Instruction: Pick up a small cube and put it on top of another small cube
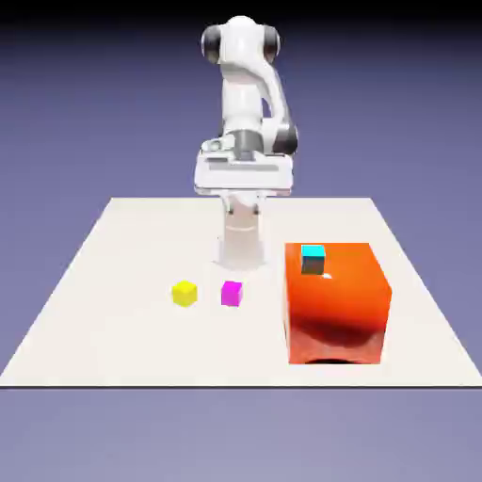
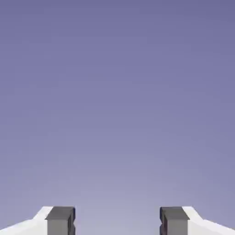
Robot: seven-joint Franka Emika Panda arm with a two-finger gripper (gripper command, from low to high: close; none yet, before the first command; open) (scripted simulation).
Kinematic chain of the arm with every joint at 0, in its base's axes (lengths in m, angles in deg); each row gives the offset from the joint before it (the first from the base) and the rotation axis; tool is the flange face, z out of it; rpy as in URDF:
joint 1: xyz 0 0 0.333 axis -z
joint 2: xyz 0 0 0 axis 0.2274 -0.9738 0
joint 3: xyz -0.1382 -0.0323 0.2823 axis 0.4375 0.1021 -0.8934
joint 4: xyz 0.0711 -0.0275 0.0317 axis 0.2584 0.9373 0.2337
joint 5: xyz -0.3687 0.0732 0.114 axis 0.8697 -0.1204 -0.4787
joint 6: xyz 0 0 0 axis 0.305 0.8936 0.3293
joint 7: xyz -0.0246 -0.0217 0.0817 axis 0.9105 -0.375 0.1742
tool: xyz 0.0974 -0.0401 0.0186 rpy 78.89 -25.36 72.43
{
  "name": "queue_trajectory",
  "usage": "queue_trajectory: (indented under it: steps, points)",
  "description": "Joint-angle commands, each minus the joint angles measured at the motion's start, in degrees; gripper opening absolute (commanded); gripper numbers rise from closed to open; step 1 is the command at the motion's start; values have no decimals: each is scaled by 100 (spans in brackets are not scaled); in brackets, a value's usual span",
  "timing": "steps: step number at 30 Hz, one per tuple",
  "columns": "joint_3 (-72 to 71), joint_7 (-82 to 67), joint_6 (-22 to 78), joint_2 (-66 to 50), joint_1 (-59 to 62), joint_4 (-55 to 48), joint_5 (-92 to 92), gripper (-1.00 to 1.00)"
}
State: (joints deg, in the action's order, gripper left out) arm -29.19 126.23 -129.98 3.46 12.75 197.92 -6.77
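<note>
Two small cubes lie on the white table (image 1: 104, 329): a yellow cube (image 1: 184, 293) and, just to its right in the exterior view, a magenta cube (image 1: 232, 293). A third, cyan cube (image 1: 313, 258) rests on top of a large orange-red block (image 1: 337, 306). My gripper (image 1: 245, 185) hangs high above the table's far side, well behind all the cubes. In the hand view the gripper (image 2: 117, 221) is open, its two grey fingertips (image 2: 60, 220) wide apart with only the blue-violet backdrop between them. No cube shows in that view.
The large orange-red block stands at the exterior view's front right, much taller than the small cubes. The arm's white base (image 1: 241, 240) rises behind the magenta cube.
</note>
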Motion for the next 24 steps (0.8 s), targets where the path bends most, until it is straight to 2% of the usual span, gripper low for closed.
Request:
queue_trajectory:
  steps: [1, 16, 18, 24]
  points:
    - [179, 1, 244, -208, 24, -29, -15, 0]
    - [2861, 21, 3902, -3323, 390, -464, -239, 0]
    - [2931, 21, 3997, -3404, 399, -475, -245, 0]
    - [2363, -783, 2786, -4619, 619, -281, -1380, 0]
